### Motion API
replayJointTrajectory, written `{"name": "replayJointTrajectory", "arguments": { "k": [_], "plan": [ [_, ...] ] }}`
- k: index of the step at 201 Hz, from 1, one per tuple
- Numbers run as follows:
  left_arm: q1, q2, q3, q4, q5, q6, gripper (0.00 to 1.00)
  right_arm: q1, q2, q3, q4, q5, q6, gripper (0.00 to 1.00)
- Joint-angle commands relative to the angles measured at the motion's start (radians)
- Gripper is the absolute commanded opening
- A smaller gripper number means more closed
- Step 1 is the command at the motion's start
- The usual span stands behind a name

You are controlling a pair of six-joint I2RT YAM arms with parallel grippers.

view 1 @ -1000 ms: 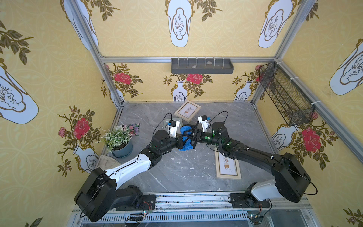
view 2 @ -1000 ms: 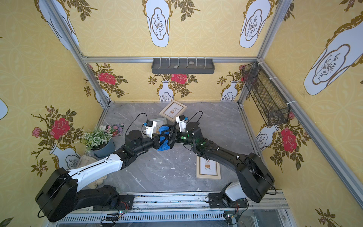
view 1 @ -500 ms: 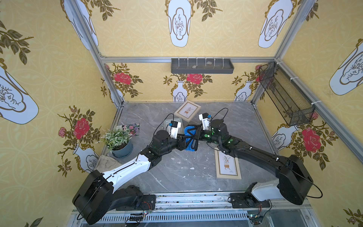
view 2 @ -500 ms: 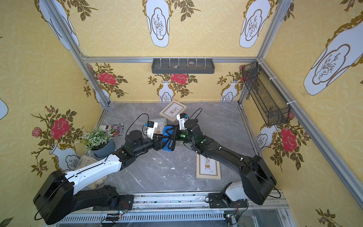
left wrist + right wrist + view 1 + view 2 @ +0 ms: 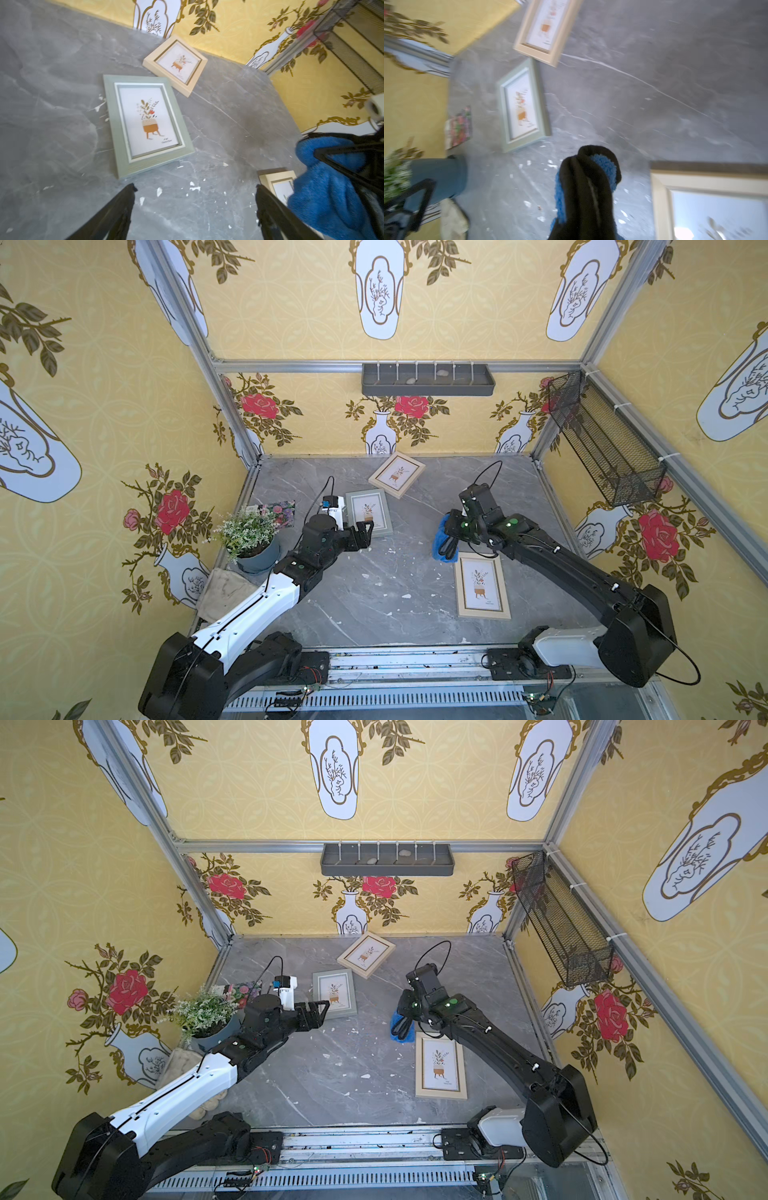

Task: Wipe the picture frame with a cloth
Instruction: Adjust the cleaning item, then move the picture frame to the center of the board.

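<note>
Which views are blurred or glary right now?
Right wrist: heavy motion blur, sage-green picture frame smeared, glare patch on the glass of the front cream picture frame. Left wrist: mildly soft, that green frame's print readable. Both top views: sharp, evenly lit.

Blur smears the right wrist view; the prints in the green frame (image 5: 523,108) and the pale frame (image 5: 546,27) cannot be read there; a third frame (image 5: 695,180) runs off the edge — only one corner shows. In both top views the right end effector (image 5: 448,546) covers part of the cloth (image 5: 439,537) (how it is folded cannot be told); the lumps (image 5: 441,373) in the wall tray (image 5: 428,390) are too small to name.
</note>
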Motion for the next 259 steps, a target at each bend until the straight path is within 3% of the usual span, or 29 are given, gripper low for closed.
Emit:
{"name": "replayJointTrajectory", "arguments": {
  "k": [1, 32, 65, 136, 172, 226, 259],
  "plan": [
    [0.012, 0.01, -0.013, -0.03, -0.021, -0.04, 0.92, -0.002, -0.005, 0.003, -0.299, 0.118, 0.069, 0.02],
    [0.011, 0.069, 0.025, -0.083, -0.03, -0.048, 0.92, -0.001, 0.006, -0.057, -0.404, 0.12, 0.156, 0.01],
    [0.012, 0.101, 0.034, -0.08, -0.013, -0.048, 0.92, 0.027, 0.068, -0.143, -0.373, 0.092, 0.196, 0.01],
    [0.014, 0.145, 0.068, -0.15, 0.017, -0.031, 0.87, 0.09, 0.254, -0.239, 0.055, -0.058, 0.175, 0.0],
    [0.017, 0.185, 0.088, -0.195, 0.039, -0.024, 0.86, 0.095, 0.355, -0.165, 0.175, -0.078, 0.176, 0.0],
    [0.016, 0.236, 0.076, -0.203, 0.095, -0.067, 0.84, 0.094, 0.569, 0.073, 0.256, -0.091, 0.157, 0.0],
    [0.006, 0.256, 0.068, -0.194, 0.126, -0.077, 0.82, 0.082, 0.573, 0.112, 0.23, -0.064, 0.154, 0.0]
  ]
}}
